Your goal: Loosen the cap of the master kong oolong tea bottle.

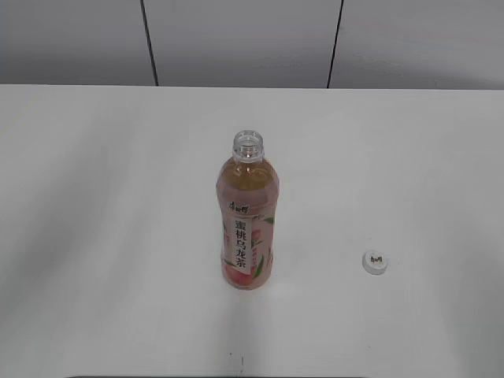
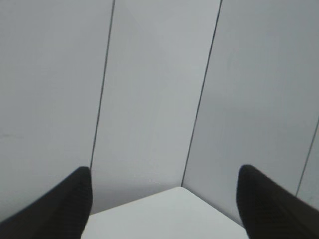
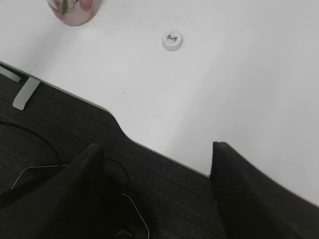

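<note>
The master kong oolong tea bottle [image 1: 247, 220] stands upright in the middle of the white table [image 1: 94, 197], its neck bare and uncapped. The white cap [image 1: 376, 261] lies on the table to the bottle's right, logo up. In the right wrist view the cap [image 3: 172, 41] sits far ahead and the bottle's base [image 3: 75, 11] shows at the top edge. My right gripper [image 3: 157, 154] is open and empty, hanging over the table's front edge. My left gripper [image 2: 164, 181] is open and empty, facing the wall over a table corner [image 2: 164, 214]. Neither arm shows in the exterior view.
Grey wall panels [image 1: 244, 39] stand behind the table. Below the front table edge [image 3: 149, 147] are dark carpet and a thin cable [image 3: 30, 172].
</note>
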